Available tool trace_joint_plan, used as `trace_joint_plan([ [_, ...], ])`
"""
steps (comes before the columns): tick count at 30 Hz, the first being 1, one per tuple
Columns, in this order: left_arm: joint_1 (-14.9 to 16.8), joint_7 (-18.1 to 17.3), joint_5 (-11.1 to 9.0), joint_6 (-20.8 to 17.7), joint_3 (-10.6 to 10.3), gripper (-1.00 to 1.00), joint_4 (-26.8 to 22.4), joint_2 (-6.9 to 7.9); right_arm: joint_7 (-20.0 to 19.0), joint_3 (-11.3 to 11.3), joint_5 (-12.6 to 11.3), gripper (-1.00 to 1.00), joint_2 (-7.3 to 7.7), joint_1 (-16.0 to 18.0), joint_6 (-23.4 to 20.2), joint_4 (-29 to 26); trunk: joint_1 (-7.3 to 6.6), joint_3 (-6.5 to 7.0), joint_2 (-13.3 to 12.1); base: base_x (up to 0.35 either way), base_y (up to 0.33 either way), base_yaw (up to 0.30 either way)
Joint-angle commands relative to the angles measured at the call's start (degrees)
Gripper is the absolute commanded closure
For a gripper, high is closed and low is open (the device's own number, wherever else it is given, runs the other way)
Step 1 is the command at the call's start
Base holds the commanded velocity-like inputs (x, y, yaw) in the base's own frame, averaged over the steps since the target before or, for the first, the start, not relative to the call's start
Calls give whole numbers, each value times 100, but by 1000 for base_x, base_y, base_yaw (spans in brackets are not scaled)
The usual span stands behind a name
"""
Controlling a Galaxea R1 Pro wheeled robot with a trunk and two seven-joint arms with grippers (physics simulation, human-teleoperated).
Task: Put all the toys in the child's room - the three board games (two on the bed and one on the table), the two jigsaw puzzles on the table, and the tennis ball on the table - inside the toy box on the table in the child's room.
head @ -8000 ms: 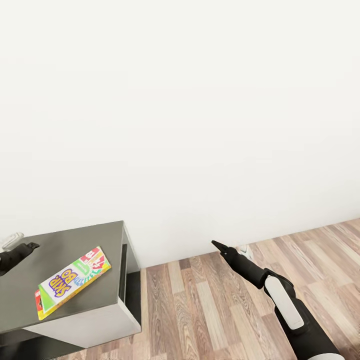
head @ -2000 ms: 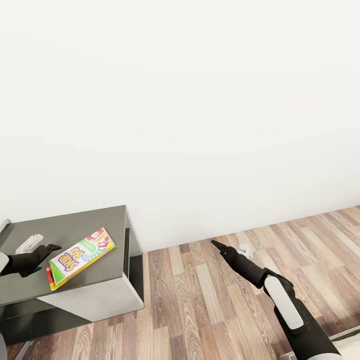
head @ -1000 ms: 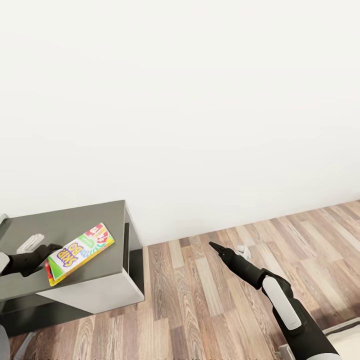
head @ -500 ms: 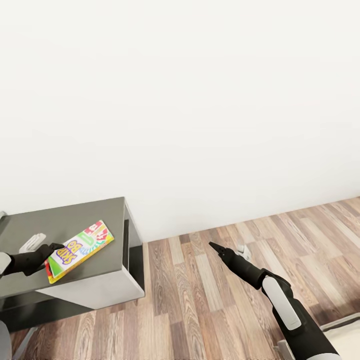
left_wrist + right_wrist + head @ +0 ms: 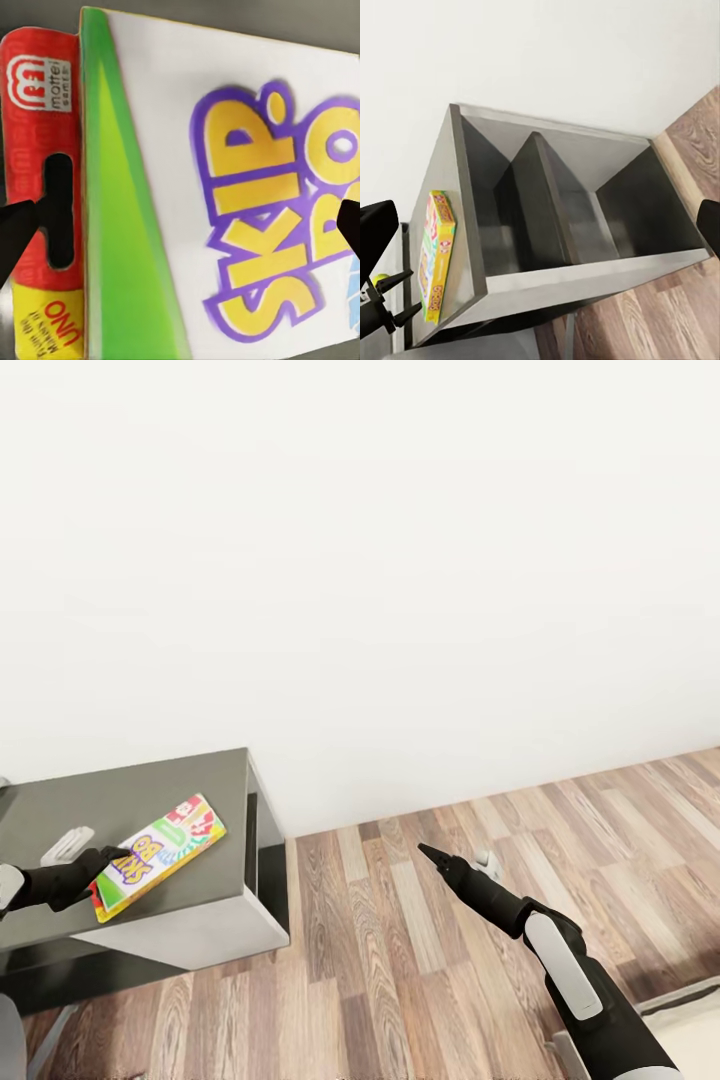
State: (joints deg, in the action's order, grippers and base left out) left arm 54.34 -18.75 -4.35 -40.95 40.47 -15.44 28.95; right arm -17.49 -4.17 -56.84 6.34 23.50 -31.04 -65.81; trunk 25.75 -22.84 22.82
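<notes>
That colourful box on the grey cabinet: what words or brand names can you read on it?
"SKIP BO": big yellow letters outlined in purple, on the board game.
"mattel games": beside a white logo on the red hang tab at its end; the second word is blurry.
"UNO Makers": on that tab's yellow part; the second word is uncertain.

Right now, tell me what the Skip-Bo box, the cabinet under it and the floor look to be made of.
Skip-Bo box: probably printed cardboard, thin and flat, with a glossy-looking colourful cover; the red part is its hang tab.
Cabinet: flat panels with a smooth matte dark grey top, likely laminated board or painted wood.
Floor: wood-look planks, with visible grain and seams; real wood or laminate cannot be told.
</notes>
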Motion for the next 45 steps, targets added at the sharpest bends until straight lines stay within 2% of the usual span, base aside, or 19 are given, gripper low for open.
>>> trace_joint_plan([
  [1,0,13,-57,-46,15,-100,-3,-10,0,-5,-26,-100,1,3,-14,-6,3,-19,10,0,0,0],
  [8,-2,5,-57,-53,14,-100,-4,-21,0,-5,-26,-100,0,5,7,-26,3,-54,10,0,0,0],
  [16,-19,-239,-49,-47,14,-100,-7,-21,0,-5,-25,-100,0,5,2,-20,3,-56,10,0,0,0],
  [32,-29,-293,-48,-29,11,-100,-5,-48,0,-5,-20,-100,-1,4,1,-5,3,-56,10,0,0,0],
  [39,-36,-665,-37,-19,-16,-100,-11,-98,0,-5,-20,-100,-1,3,2,-8,3,-56,10,0,0,0],
  [45,-37,-750,-31,49,-21,-100,-12,-101,0,-5,-20,-100,-1,4,1,-11,3,-56,10,0,0,0],
])
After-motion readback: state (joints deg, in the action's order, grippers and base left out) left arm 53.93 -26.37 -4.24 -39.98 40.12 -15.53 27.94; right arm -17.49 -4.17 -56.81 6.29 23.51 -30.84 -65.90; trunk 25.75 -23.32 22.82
